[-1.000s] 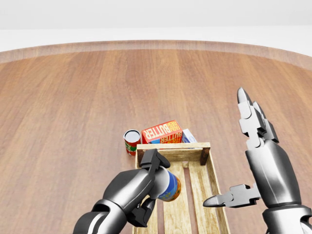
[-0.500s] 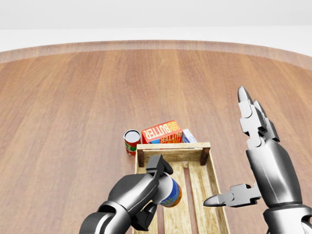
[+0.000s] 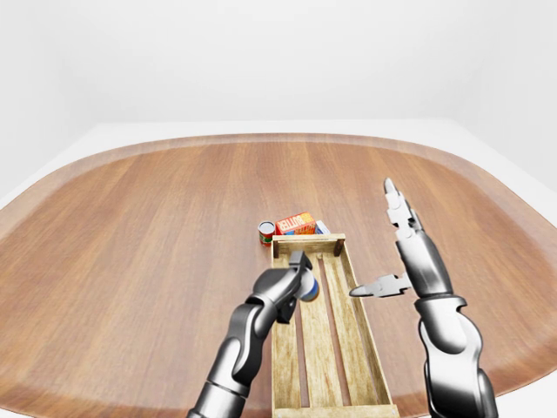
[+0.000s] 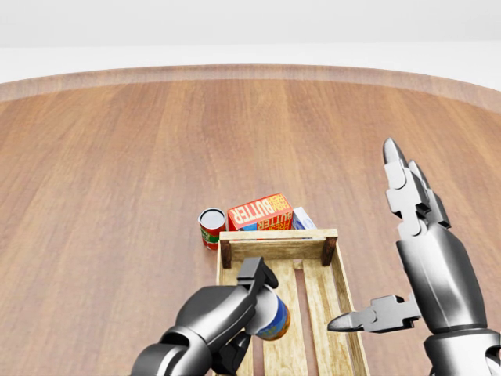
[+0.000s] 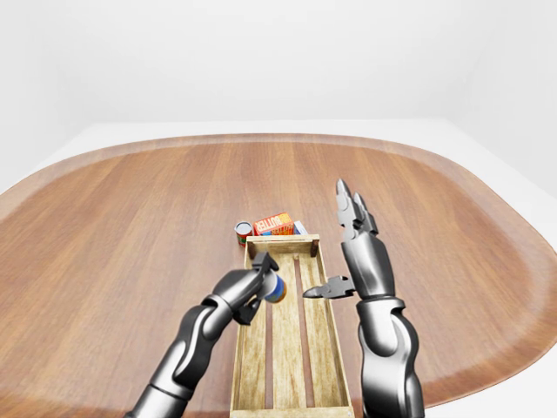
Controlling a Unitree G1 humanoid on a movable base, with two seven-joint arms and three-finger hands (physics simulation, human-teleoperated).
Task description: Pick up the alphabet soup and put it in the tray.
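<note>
Gripping alphabet soup can [image 4: 273,314] by its rigid, likely slippery sides, left hand [image 4: 235,309] over wooden tray [image 4: 337,270]; right hand [image 4: 403,258] splayed, empty.

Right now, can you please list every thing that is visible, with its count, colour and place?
table: one, brown wood with a rounded edge, fills most of each view.
tray: one, pale wooden slats, lower middle of the head view.
alphabet soup can: one, blue and orange label, held over the tray slats.
second can: one, red label with a grey top, standing on the table just past the tray's upper left corner.
butter box: one, orange-red, on the table above the tray's top edge.
small box: one, white and blue, beside the butter box on its right, mostly hidden.
left hand: one, dark grey, fingers closed round the soup can.
right hand: one, grey, fingers spread open, at the tray's right side.
</note>
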